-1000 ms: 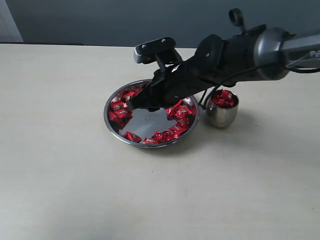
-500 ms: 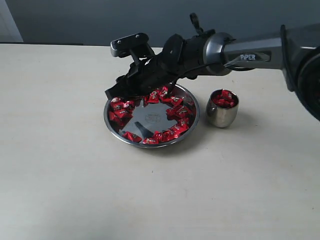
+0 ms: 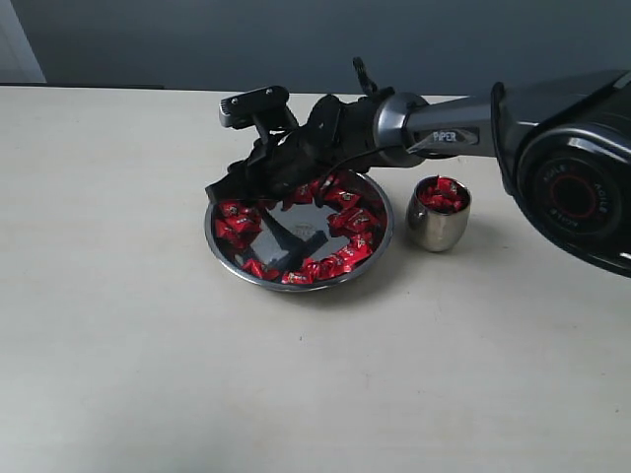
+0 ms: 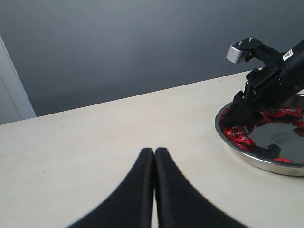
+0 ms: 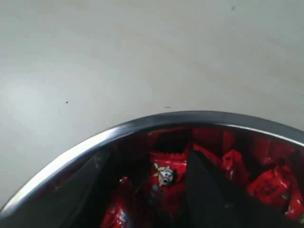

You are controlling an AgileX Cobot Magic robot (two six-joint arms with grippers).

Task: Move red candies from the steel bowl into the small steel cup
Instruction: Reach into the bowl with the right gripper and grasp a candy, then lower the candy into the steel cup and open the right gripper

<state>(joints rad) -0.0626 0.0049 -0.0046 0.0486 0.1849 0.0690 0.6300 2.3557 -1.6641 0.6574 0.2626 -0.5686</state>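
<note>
Down at the left rim of the steel bowl (image 3: 296, 282), that's where the action is. The red candies (image 3: 350, 225) lie in a ring around the bowl's bare mirror floor. A second ago the right gripper (image 3: 229, 187) hung nearer the bowl's middle. Since then it has reached on across, and its tips are now down in the pile by the rim. The right wrist view shows the jaws parted, with one candy (image 5: 164, 174) sitting between the fingers, not pinched as far as I can tell. So a fresh pick looks lined up. The small steel cup (image 3: 439, 225) stands just beside the bowl, on its right, red already heaped at its mouth. The left gripper (image 4: 154, 159) waits well away over the table (image 3: 118, 345), fingers pressed together, holding nothing.
</note>
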